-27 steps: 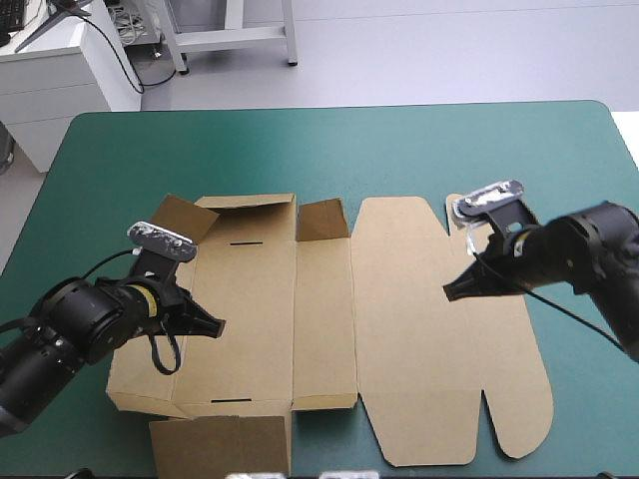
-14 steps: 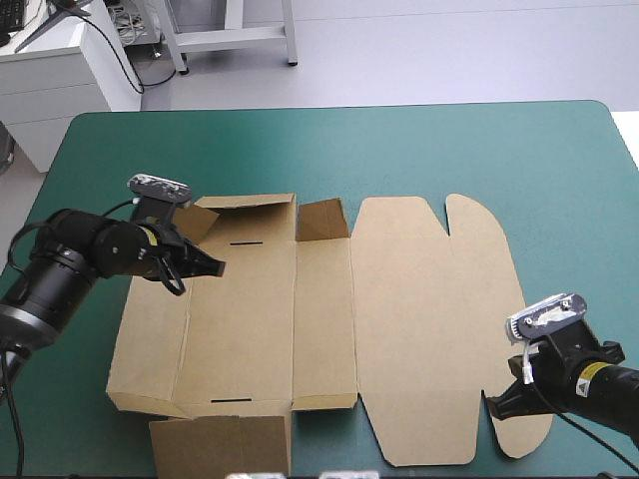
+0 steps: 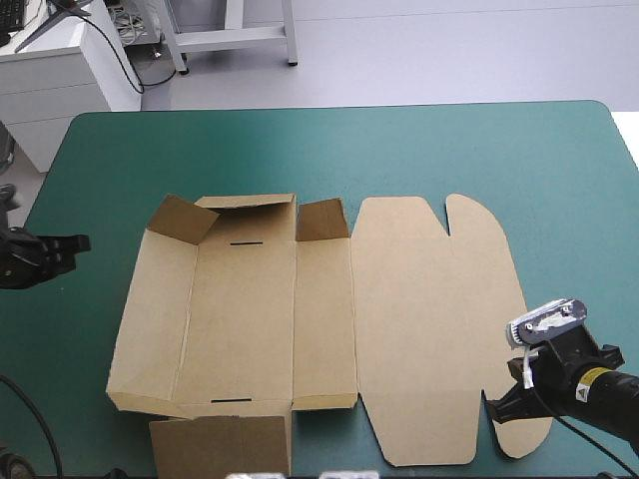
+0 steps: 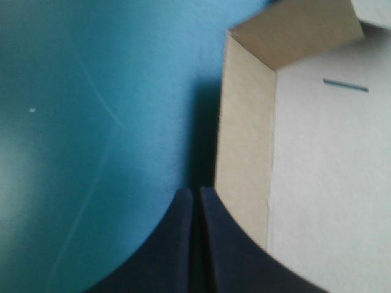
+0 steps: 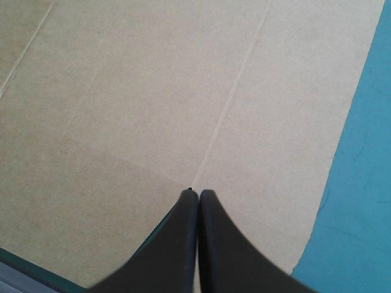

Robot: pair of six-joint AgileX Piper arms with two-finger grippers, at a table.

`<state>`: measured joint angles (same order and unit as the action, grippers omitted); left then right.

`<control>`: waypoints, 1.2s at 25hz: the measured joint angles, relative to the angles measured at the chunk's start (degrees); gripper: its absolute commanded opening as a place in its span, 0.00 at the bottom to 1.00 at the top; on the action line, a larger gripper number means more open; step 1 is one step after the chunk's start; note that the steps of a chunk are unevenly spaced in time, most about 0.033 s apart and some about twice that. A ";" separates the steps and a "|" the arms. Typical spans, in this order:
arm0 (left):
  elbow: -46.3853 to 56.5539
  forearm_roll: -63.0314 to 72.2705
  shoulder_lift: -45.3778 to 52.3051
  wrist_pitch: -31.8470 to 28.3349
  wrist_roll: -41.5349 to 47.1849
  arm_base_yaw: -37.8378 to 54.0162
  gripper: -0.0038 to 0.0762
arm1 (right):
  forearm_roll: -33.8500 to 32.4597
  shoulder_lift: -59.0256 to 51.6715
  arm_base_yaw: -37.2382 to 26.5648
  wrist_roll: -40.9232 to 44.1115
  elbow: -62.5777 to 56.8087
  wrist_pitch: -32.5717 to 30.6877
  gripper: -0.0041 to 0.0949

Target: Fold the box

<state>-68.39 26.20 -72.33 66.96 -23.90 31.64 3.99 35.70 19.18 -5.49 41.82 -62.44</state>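
Note:
The brown box [image 3: 250, 309] lies in the table's middle. Its left wall [image 3: 150, 299] and far wall [image 3: 245, 208] are raised, and its lid [image 3: 429, 329] lies flat to the right. A flap [image 3: 220, 444] lies flat at the near left corner. My left gripper [image 3: 78, 242] is shut at the table's left edge, apart from the box. In the left wrist view the left gripper [image 4: 197, 191] points at the left wall [image 4: 244, 140]. My right gripper [image 3: 491, 407] is shut, low over the lid's near right corner. The right wrist view shows its tip [image 5: 197, 193] over the board [image 5: 183, 91].
A wide strip of teal-green cover [image 3: 349, 150] runs from the box to the table's far edge. More cover [image 3: 589, 249] lies to the right of the lid. The box's near flap reaches the table's near edge.
My left gripper has drawn back from over the box's far left corner to the table's left edge. The right gripper earlier swung from the lid's far corner to its near corner and now holds still.

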 measured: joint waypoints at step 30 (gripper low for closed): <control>1.42 9.36 -12.35 2.94 -3.88 8.92 0.61 | -2.14 0.00 0.00 -3.21 0.00 0.42 0.02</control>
<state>-66.97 35.57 -84.68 69.90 -27.78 40.56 1.84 35.70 19.18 -8.71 41.82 -62.03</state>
